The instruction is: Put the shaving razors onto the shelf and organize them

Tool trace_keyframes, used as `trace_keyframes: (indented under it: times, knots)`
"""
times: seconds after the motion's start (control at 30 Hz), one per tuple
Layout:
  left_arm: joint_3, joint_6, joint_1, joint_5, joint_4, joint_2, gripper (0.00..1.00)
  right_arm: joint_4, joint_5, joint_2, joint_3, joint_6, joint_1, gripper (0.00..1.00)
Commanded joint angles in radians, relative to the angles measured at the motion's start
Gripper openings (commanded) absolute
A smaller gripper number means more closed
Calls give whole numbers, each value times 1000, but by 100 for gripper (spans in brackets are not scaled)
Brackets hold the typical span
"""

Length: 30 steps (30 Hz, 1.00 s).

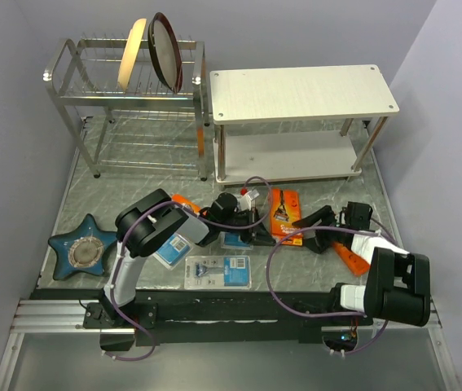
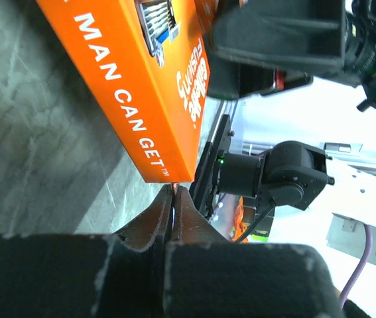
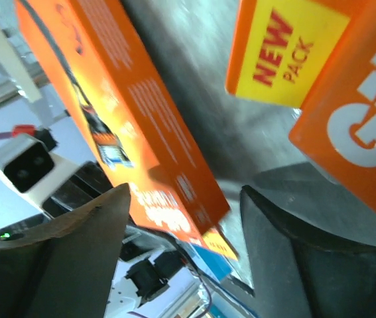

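Observation:
An orange razor pack [image 1: 284, 213] lies between my two grippers in front of the white shelf [image 1: 304, 90]. My left gripper [image 1: 261, 223] [image 2: 174, 192] is shut, and a thin orange edge of that pack [image 2: 141, 86] shows pinched at its tips. In the right wrist view my right gripper [image 1: 306, 234] [image 3: 184, 192] stands open, its fingers on either side of the same pack's [image 3: 141, 132] corner without touching it. A second orange pack [image 1: 350, 258] [image 3: 333, 79] lies by the right arm. A third orange pack [image 1: 183, 199] peeks out from under the left arm. Blue-and-clear packs [image 1: 218, 271] lie near the front.
A chrome dish rack [image 1: 125, 90] with two plates stands at the back left beside the shelf. A blue star-shaped dish [image 1: 82, 248] sits at the front left. Two more blue packs [image 1: 173, 248] [image 1: 235, 240] lie under the left arm. Cables loop over the mat.

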Motion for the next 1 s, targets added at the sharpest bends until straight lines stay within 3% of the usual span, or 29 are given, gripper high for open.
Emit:
trace_keyframes:
  times: [0.0, 0.13, 0.17, 0.23, 0.27, 0.33, 0.37, 0.47, 0.53, 0.6, 0.63, 0.73, 0.87, 0.97]
  knots:
    - [7, -5, -11, 51, 82, -54, 1, 166, -61, 82, -20, 77, 20, 71]
    - [14, 0, -17, 52, 84, -57, 1, 228, -89, 118, -8, 103, 64, 59]
    - [19, 2, -17, 54, 76, -57, 1, 231, -95, 119, -2, 103, 72, 49]
    - [25, 8, -17, 55, 55, -58, 1, 222, -107, 109, 6, 94, 89, 39]
    - [39, 24, -17, 55, 39, -62, 3, 212, -110, 90, 13, 85, 89, 28]
    - [56, 57, -17, 66, -45, -77, 13, 158, -115, 59, 24, 40, 89, 14]
    - [71, 107, -15, 74, -77, -88, 23, 111, -115, 21, 38, 22, 89, 11]
    - [71, 246, 0, 97, -234, -155, 44, 49, -136, -64, 52, -33, 89, 5]
    - [53, 334, 14, 124, -357, -238, 51, -31, -144, -110, 67, -92, 90, 3]
    - [42, 478, 40, 168, -486, -311, 72, -104, -151, -161, 104, -147, 89, 2]
    - [53, 529, 47, 192, -672, -327, 77, -124, -156, -174, 117, -167, 90, 1]
    - [54, 695, 83, 259, -868, -414, 99, -163, -181, -208, 163, -202, 90, 0]
    - [-42, 755, 174, 216, -953, -609, 99, -135, -219, -205, 225, -188, 98, 0]
    - [-70, 738, 234, 226, -988, -726, 99, 8, -247, -178, 260, -115, 132, 0]
